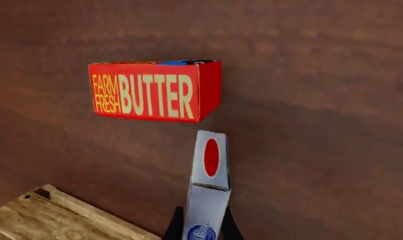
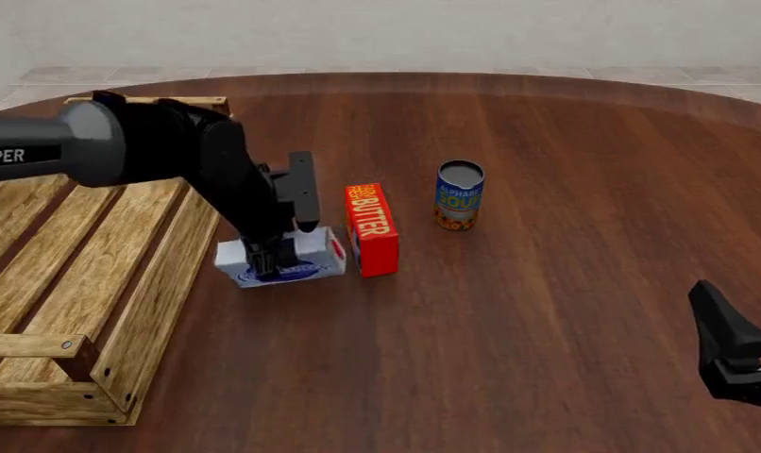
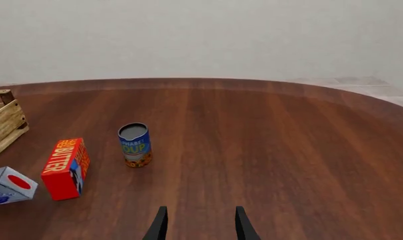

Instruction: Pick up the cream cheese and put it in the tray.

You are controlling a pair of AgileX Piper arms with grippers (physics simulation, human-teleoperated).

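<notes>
The cream cheese (image 2: 320, 260) is a small light blue-and-white box with a red spot on one end, just right of the tray's (image 2: 166, 283) long side. My left gripper (image 2: 278, 260) comes down on it from above and is shut on the cream cheese (image 1: 209, 185), a dark finger (image 1: 174, 226) showing on each flank. The box (image 3: 11, 185) looks slightly tilted in the right wrist view. I cannot tell whether it still touches the table. The wooden-slat tray (image 1: 48, 215) lies at the left. My right gripper (image 3: 198, 225) hangs open and holds nothing at the near right (image 2: 739, 354).
A red-orange butter box (image 2: 372, 226) stands on its side right next to the cream cheese, also seen from the wrists (image 1: 151, 90) (image 3: 65, 167). A soup can (image 2: 459, 195) stands upright further right (image 3: 135, 145). The tray's corner (image 3: 5, 122) shows at the far left.
</notes>
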